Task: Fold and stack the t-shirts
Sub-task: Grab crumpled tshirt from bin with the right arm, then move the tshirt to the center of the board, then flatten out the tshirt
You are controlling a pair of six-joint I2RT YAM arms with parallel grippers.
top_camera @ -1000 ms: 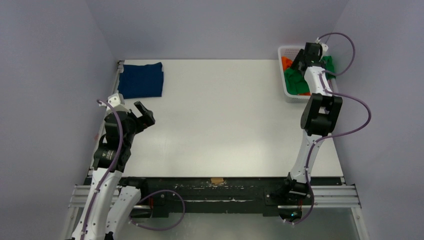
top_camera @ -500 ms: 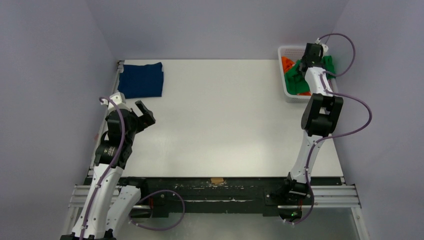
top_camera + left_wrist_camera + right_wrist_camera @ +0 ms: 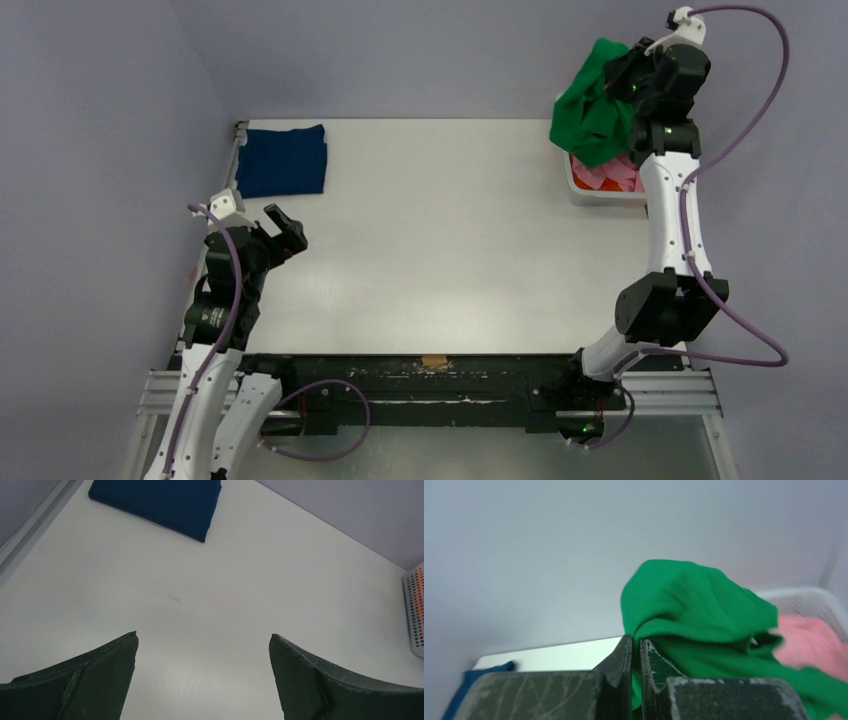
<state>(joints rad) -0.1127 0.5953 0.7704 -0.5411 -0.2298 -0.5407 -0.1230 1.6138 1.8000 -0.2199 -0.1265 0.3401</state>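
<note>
I'm counting one green t-shirt (image 3: 592,115), one navy t-shirt (image 3: 284,159), one pink t-shirt (image 3: 615,177).
My right jaws are clamping the green, dangling lengthwise down over the basket (image 3: 600,199); left jaws gaping; navy lying far-left on the desk (image 3: 450,230).

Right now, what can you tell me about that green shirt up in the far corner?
The green t-shirt is soft, plain, bright cloth, bunched and crumpled, not folded. It hangs from the right gripper, whose jaws are shut on a fold of it. Its loose bulk droops over the white basket, above pink cloth lying there. Whether its lowest edge touches that cloth I cannot tell.
</note>
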